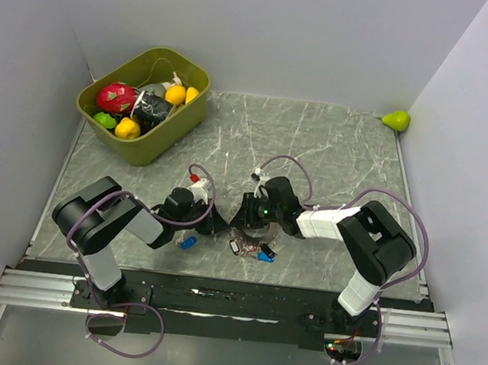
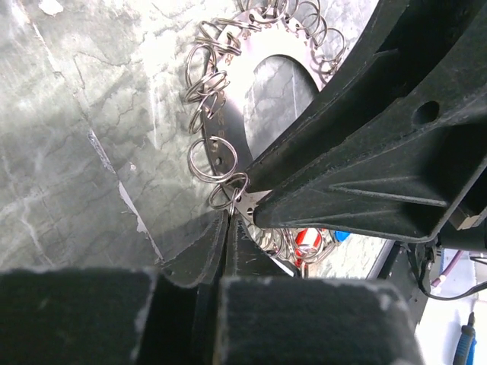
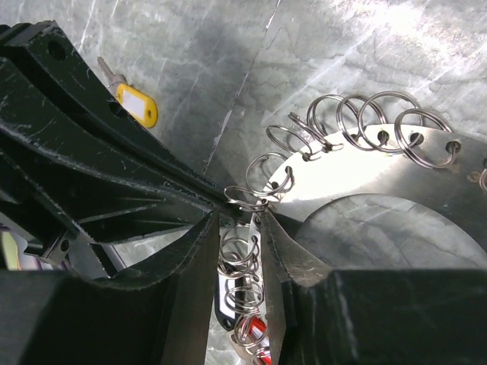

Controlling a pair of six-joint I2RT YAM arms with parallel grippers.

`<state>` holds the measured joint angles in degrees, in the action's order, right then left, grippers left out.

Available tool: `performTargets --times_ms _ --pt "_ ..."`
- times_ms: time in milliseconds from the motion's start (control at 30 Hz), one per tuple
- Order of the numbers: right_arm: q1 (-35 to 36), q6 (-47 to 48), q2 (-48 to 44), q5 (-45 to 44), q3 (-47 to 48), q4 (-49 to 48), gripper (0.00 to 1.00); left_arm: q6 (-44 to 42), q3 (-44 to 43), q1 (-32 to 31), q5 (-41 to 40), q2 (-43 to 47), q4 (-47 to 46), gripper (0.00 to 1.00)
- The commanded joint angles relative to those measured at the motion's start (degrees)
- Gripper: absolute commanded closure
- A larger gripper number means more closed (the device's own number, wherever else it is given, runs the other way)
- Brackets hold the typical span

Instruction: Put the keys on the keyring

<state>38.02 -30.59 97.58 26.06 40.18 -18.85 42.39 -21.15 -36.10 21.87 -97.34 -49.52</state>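
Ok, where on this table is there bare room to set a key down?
Bare table: the back stretch from the bin to the pear, and the right side beyond the right arm. Crowded: front centre, where the left arm meets it at the keyring, keys scattered just in front.

A grey-green marbled surface (image 1: 344,159) filled the space between pale walls. At its ten o'clock corner stood an olive bin (image 1: 167,146) holding toy fruit, a red piece (image 1: 117,96) and several yellow ones among them. A green pear (image 1: 396,121) sat alone at the one o'clock corner. Toward the six o'clock edge the left pincer (image 1: 220,226) and the right pincer (image 1: 242,217) met almost tip to tip, their jaws too small to read. The keyring (image 1: 254,235) showed only as a pale sliver beneath the right pincer. A blue-headed key (image 1: 187,243) lay at seven o'clock from the left pincer, and several more keys (image 1: 264,254) lay at six o'clock from the keyring.
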Motion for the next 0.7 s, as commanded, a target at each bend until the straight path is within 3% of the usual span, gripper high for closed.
performTargets --times_ms 0,300,667 --pt "-0.93 0.71 -3.26 0.57 0.07 -1.37 0.64 -2.57 -0.91 -0.20 -0.34 0.04 1.09 0.99" --pt "-2.86 2.99 -13.99 -0.84 -3.09 1.10 0.59 -6.00 -1.62 -0.29 2.21 8.38 6.08 0.99" --pt "-4.36 4.75 -26.81 2.41 -7.48 0.13 0.34 -11.98 -3.64 -0.99 1.25 24.81 20.59 0.99"
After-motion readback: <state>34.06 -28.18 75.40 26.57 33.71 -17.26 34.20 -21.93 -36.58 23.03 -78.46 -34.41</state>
